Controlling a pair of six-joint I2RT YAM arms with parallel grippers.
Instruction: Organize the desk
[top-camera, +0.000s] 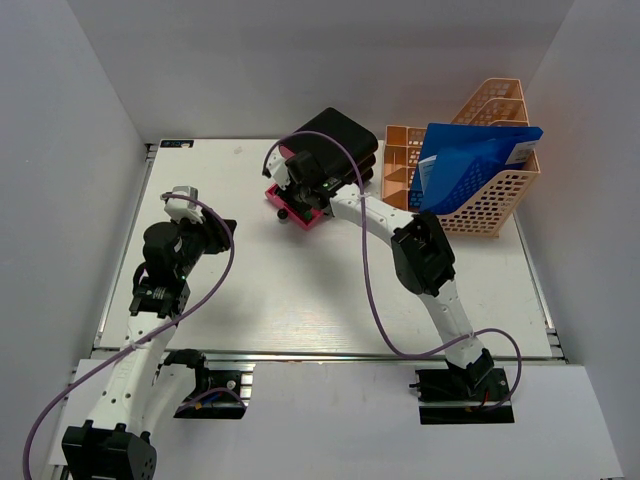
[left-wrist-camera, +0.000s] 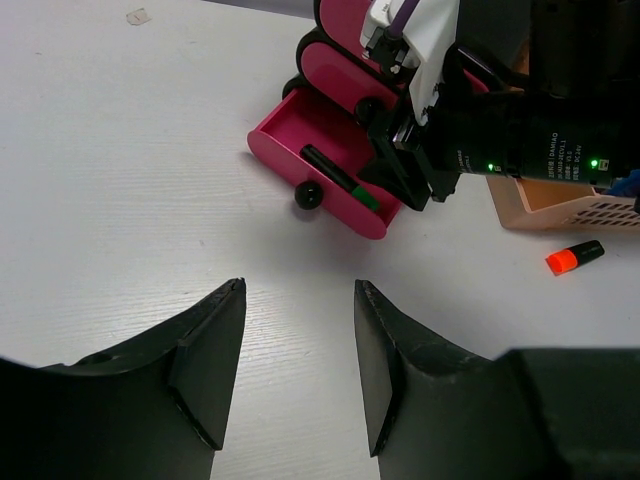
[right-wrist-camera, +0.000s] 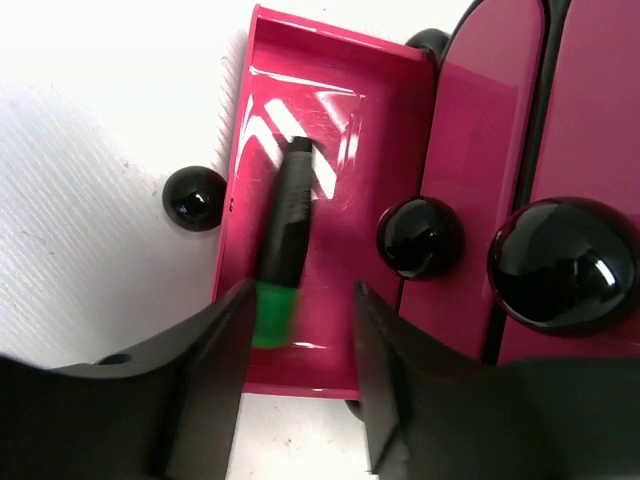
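The white desk (top-camera: 300, 290) carries a black-and-pink drawer box (top-camera: 335, 135) at the back. Its lowest pink drawer (right-wrist-camera: 330, 110) is pulled out, with its black knob (right-wrist-camera: 194, 197) toward the desk. A black marker with a green cap (right-wrist-camera: 283, 230) lies inside the drawer; it also shows in the left wrist view (left-wrist-camera: 335, 175). My right gripper (right-wrist-camera: 300, 290) is open and hovers just above the drawer (top-camera: 297, 205), with the marker's green end between its fingers. My left gripper (left-wrist-camera: 300, 285) is open and empty, high over bare desk at the left (top-camera: 212, 232).
A peach mesh file rack (top-camera: 490, 195) holding a blue folder (top-camera: 470, 160) stands at the back right. A black marker with an orange end (left-wrist-camera: 575, 258) lies on the desk beside the rack. A silver rail (top-camera: 320, 355) runs along the front edge.
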